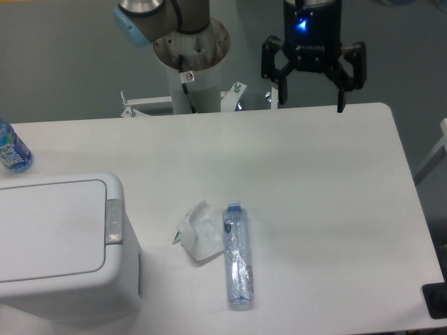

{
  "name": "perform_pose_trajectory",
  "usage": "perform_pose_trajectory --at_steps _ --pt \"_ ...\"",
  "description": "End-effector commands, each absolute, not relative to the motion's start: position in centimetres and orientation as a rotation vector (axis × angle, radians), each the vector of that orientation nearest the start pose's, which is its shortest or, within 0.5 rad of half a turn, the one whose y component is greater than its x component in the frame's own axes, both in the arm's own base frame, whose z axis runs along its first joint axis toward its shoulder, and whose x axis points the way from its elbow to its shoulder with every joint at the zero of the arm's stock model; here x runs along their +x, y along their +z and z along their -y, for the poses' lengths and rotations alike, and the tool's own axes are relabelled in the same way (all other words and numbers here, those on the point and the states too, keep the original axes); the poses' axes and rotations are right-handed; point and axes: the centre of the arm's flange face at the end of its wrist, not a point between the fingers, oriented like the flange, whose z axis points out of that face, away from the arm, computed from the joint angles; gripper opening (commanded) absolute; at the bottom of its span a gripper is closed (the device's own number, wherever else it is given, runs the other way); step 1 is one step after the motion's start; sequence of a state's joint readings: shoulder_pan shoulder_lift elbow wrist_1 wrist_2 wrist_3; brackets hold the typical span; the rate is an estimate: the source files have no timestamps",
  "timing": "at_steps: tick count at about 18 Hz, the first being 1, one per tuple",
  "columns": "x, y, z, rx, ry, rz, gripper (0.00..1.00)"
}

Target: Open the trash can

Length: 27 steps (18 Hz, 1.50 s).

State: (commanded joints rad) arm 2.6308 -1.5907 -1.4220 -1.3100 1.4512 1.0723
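Observation:
The trash can point(56, 244) is a large white boxy bin at the table's front left, its flat lid down and its small grey push-button latch point(113, 222) on the right edge of the lid. My gripper point(313, 106) hangs over the far edge of the table, well to the right of the bin and far from it. Its black fingers are spread wide, open, with nothing between them.
A crushed clear plastic bottle point(237, 255) lies near the table's front middle, beside a crumpled white wrapper point(198, 232). A blue-labelled bottle point(10, 148) stands at the far left edge. The arm's base column point(190, 77) rises behind the white table point(328, 195).

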Motion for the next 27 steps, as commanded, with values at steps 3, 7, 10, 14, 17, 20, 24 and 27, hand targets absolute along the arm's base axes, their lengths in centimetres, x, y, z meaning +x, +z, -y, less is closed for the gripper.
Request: perform_pose_trajectory --at_steps 3,7,10,14,17,20,24,27 --pt "-39.0 58.4 -38.5 -2.820 0.403 -0.040 1.00" --pt "-38.9 58.2 -39.4 -2.779 0.345 -0.016 1.00" --pt "-38.6 57.6 -40.9 -2.737 0.323 0.043 1.00" --pt "-35.4 55.5 -46.9 -2.638 0.066 0.286 1.00" --pt "-33.2 53.8 -50.9 -2.574 -0.069 0.330 1.00" --pt "-30.6 52.1 -54.5 -2.557 -0.128 0.348 1.00" --pt "-28.0 50.7 -57.8 -2.530 -0.167 0.378 1.00" --pt "-27.2 49.7 -59.2 -2.512 -0.175 0.382 1.00"
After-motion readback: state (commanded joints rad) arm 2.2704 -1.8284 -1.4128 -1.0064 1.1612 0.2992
